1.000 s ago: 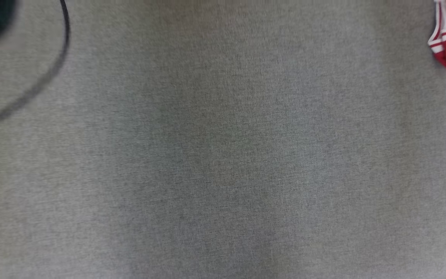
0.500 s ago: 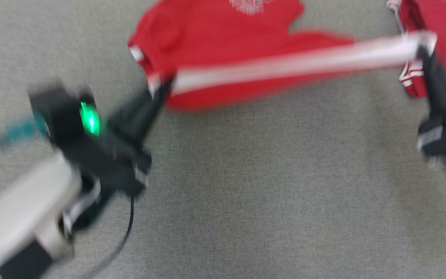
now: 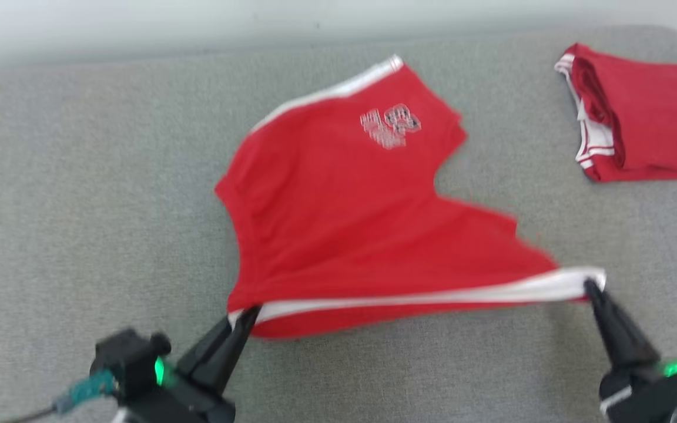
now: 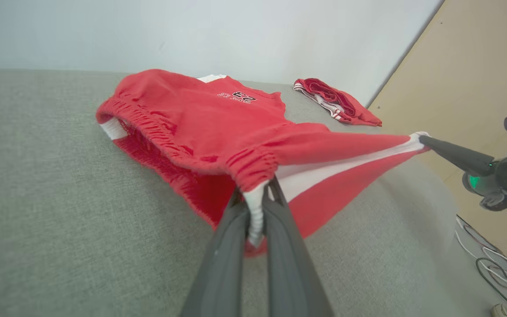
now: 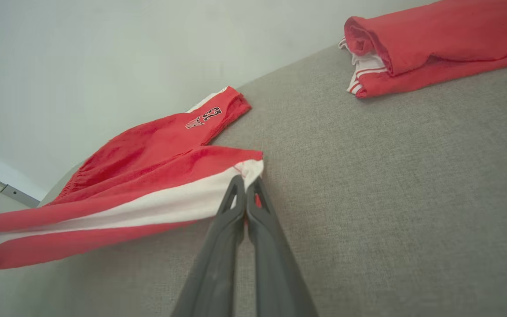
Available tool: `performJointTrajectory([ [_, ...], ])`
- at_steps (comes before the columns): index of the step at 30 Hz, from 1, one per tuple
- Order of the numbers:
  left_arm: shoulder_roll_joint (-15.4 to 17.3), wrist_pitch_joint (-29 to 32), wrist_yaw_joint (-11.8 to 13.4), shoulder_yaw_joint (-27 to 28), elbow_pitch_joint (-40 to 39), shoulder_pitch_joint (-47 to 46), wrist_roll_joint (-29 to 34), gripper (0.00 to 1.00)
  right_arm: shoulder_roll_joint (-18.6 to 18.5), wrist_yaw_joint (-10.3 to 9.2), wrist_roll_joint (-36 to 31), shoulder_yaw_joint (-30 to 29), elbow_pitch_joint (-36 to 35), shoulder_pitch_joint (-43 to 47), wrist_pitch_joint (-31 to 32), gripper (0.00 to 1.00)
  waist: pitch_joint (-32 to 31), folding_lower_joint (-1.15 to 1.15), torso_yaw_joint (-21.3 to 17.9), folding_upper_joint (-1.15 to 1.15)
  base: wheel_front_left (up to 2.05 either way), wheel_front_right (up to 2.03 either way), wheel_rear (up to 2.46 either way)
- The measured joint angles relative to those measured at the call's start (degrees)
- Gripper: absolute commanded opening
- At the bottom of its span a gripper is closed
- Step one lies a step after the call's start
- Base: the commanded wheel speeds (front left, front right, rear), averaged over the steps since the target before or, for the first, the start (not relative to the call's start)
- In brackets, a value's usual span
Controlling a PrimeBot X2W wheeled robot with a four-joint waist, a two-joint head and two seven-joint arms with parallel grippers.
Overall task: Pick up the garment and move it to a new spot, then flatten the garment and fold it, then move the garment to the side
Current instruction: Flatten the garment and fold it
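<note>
While clamped on the garment (image 3: 338,235), left fingers (image 3: 224,346) and right fingers (image 3: 617,329) over grey upholstery (image 3: 80,205), pale wall (image 3: 138,23) behind.

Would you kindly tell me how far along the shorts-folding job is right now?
Done: the red shorts are gripped, left gripper and right gripper each shut on one end of the white-striped edge. In hand: that edge is pulled taut above the grey surface. Left: flattening, folding, moving aside.

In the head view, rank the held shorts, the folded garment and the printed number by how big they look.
1. shorts
2. folded garment, cut off at the frame edge
3. printed number
</note>
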Motion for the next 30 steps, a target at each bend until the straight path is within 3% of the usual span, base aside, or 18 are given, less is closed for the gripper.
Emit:
performJointTrajectory([
  [8,-2.50,0.00,-1.52,5.90,2.40,11.03,5.22,0.00,8.90,0.01,-3.66,-4.79,-4.01,11.70,3.86,0.00,-3.93,0.00,0.71,0.00,0.00,0.00,0.00],
  [16,-3.00,-0.01,-1.93,6.81,4.37,18.85,8.18,0.00,15.22,0.00,-6.41,-4.44,-5.76,20.00,7.73,0.00,-8.28,0.00,1.73,0.01,0.00,0.00,0.00],
  [22,-4.82,-0.01,-1.96,6.82,2.22,19.48,8.89,0.00,15.16,0.00,-7.92,-7.38,-6.91,19.25,8.67,0.00,-10.04,0.00,3.24,0.01,0.00,0.00,0.00],
  [30,-7.47,-0.01,-1.96,4.47,1.43,16.01,10.00,0.00,10.32,0.00,-8.92,-8.67,-4.32,8.72,10.82,0.00,-10.39,0.01,5.97,0.02,0.00,0.00,0.00],
])
